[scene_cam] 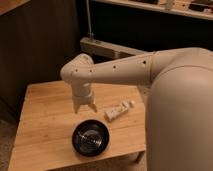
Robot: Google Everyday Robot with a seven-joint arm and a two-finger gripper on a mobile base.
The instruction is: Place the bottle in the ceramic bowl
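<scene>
Bottle [118,110] flat on the table [45,112], just beside the gripper's [85,108] spread, empty fingers [93,106], ceramic bowl [90,138] near.

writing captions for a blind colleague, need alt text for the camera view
A white robot arm's open pincer hangs over a wooden table, beside a small whitish bottle lying on its side. A glossy black ceramic bowl sits nearer the table's front edge, apart from the bottle.
</scene>
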